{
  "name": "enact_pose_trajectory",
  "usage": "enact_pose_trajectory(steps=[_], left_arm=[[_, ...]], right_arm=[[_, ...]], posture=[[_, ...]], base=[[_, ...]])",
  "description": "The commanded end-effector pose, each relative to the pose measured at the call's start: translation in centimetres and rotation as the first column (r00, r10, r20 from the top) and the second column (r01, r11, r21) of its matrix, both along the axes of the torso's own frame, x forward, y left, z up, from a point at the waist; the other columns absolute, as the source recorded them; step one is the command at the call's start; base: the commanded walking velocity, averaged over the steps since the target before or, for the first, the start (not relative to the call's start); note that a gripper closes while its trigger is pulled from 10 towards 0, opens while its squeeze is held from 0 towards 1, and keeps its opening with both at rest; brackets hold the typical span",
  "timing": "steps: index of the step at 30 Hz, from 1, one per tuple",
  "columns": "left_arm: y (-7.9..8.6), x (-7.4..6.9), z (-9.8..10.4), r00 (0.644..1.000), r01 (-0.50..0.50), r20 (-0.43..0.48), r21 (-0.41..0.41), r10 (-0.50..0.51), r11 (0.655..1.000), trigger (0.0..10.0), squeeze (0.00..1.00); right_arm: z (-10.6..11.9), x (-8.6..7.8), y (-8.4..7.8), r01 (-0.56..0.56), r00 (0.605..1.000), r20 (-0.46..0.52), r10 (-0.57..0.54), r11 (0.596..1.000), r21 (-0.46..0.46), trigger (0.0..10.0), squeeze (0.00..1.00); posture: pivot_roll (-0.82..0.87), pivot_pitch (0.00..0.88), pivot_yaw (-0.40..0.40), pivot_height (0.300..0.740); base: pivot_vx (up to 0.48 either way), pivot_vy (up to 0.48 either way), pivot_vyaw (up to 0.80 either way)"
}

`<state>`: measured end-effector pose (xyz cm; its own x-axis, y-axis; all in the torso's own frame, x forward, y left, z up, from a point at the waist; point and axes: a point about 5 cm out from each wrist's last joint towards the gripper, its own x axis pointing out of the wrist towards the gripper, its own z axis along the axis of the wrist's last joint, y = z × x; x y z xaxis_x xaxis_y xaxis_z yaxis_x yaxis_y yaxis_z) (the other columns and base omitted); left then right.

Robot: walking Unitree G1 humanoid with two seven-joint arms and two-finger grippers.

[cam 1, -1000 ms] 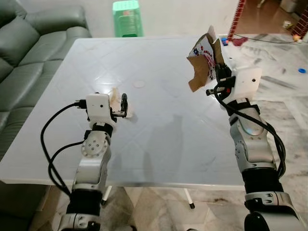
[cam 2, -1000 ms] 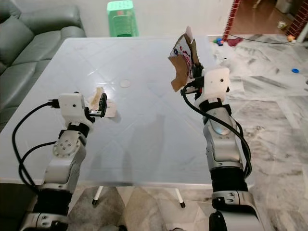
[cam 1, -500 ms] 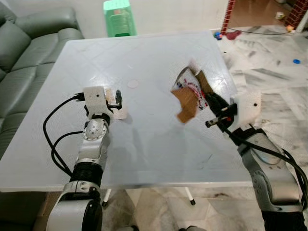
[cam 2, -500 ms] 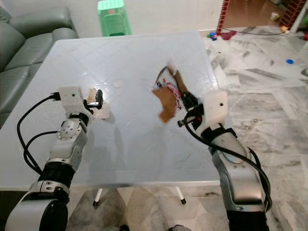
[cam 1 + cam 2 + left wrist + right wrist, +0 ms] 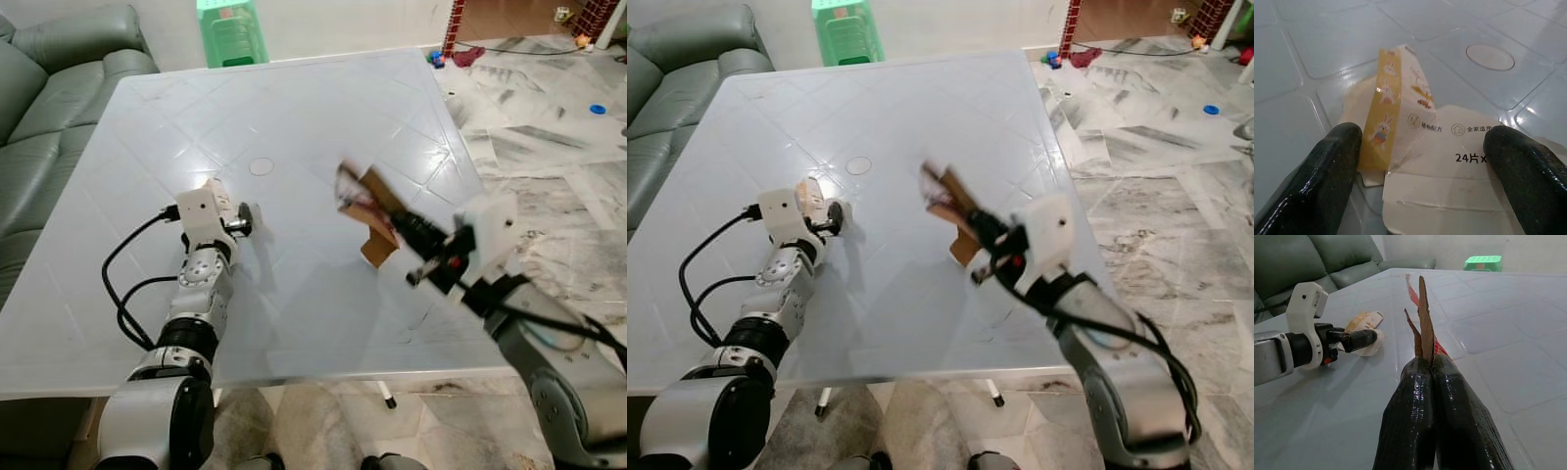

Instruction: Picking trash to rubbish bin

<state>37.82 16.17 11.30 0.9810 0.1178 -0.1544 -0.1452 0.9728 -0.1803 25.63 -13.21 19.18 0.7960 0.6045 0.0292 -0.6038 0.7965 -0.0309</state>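
R gripper (image 5: 1425, 367) is pinched tight on a torn cardboard wrapper (image 5: 372, 211) held clear of the white table (image 5: 323, 117), prob for the bin trip, while L gripper (image 5: 1425, 161) sits spread around the flattened bunny-print carton (image 5: 1415, 147) at table's 9 o'clock.

Motion blur smears the brown cardboard scrap (image 5: 372, 211) and the right gripper (image 5: 416, 231) holding it, so its print is unreadable. The flattened carton (image 5: 1440, 161) runs off the left wrist picture's edge, and a gripper finger cuts its lettering short. The green stool (image 5: 231, 29) is cropped beyond the tabletop (image 5: 294, 117).
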Motion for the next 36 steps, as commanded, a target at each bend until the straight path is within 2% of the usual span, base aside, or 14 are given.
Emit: enact_pose_trajectory(steps=[1, 25, 36], left_arm=[[0.6, -0.1, -0.3, 1.0, -0.027, -0.008, -0.015, 0.026, 1.0, 0.0, 0.0], [0.6, -0.1, -0.3, 1.0, -0.005, 0.013, -0.018, 0.005, 1.0, 0.0, 0.0], [1.8, -0.8, -1.0, 0.998, -0.046, 0.038, 0.023, 0.045, 0.999, 0.0, 0.0]], right_arm=[[0.3, -0.5, 0.3, -0.033, 0.999, 0.004, 0.033, 0.999, -0.003, 0.0, 0.0], [0.5, -0.5, 0.7, -0.047, 0.999, -0.026, 0.046, 0.999, -0.009, 0.0, 0.0], [0.6, -0.4, 0.8, -0.056, 0.998, -0.026, 0.056, 0.998, -0.007, 0.0, 0.0]], posture=[[-0.29, 0.172, 0.058, 0.74], [-0.28, 0.168, 0.06, 0.74], [-0.26, 0.168, 0.055, 0.74]], base=[[0.0, 0.0, 0.0], [0.0, 0.0, 0.0], [0.0, 0.0, 0.0]])
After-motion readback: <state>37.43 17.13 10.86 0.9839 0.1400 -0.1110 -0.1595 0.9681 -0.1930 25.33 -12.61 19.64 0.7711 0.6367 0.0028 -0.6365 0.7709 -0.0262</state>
